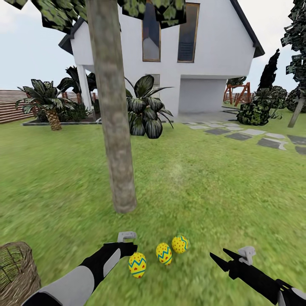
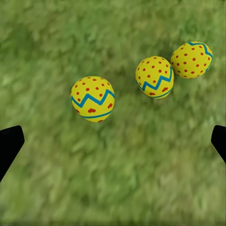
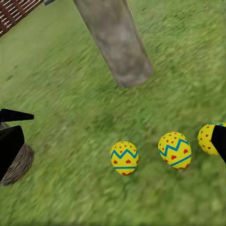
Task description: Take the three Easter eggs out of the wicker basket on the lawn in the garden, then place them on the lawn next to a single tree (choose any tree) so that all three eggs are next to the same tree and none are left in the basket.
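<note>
Now three Easter eggs (image 1: 137, 264) (image 1: 164, 253) (image 1: 180, 244) beside tree (image 1: 114, 127)

Three Easter eggs (image 2: 92, 99) (image 2: 155, 76) (image 2: 191, 59) lie apart on the lawn (image 2: 117, 179). Two dark fingertips (image 2: 9, 146) flank them, spread wide.

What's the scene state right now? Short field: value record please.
eggs on lawn: three Easter eggs, left, middle, right
egg layout: loose row, apart from each other, near the tree base
wicker basket: on the lawn beside the left arm; no egg visible in the part seen
left gripper: open, empty, next to the left egg
right gripper: open, empty, apart from the eggs
</note>
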Controlling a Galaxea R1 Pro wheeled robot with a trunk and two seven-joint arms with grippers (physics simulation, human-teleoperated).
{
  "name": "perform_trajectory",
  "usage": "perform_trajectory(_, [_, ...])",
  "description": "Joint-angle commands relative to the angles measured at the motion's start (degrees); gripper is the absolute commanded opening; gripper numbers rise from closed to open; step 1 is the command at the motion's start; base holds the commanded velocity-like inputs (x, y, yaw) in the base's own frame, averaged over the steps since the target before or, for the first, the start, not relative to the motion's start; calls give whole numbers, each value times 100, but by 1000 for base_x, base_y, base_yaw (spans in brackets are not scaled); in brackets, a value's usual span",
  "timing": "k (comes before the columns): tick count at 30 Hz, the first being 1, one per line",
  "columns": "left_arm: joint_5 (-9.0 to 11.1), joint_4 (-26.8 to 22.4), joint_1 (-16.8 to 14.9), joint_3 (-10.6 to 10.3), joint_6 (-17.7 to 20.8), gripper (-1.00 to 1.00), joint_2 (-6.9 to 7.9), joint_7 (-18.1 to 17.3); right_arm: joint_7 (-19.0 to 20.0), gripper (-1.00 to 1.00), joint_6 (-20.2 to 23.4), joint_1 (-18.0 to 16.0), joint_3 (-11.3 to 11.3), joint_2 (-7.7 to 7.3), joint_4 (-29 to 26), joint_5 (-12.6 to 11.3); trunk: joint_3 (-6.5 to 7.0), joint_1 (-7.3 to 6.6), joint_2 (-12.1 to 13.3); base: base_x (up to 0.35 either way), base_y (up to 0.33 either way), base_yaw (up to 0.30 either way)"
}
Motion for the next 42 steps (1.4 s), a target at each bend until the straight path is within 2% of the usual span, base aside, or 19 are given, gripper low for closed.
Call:
perform_trajectory(1, [61, -12, -2, -46, 24, 100, 4, 45, 34, 100, 40, -6, -14, 2, -6, 25, 13, -23, 39, 0, 0, 0])
perform_trajectory(30, [61, -12, 67, -46, 24, 100, 1, 45, 37, 100, 25, -6, -42, 21, -4, 11, 533, -660, 1202, 0, 0, 0])
perform_trajectory(42, [63, -12, 67, -46, 22, 100, -3, 50, 31, 100, 22, -6, -8, -16, 145, 14, 749, -924, 1683, 0, 0, 0])
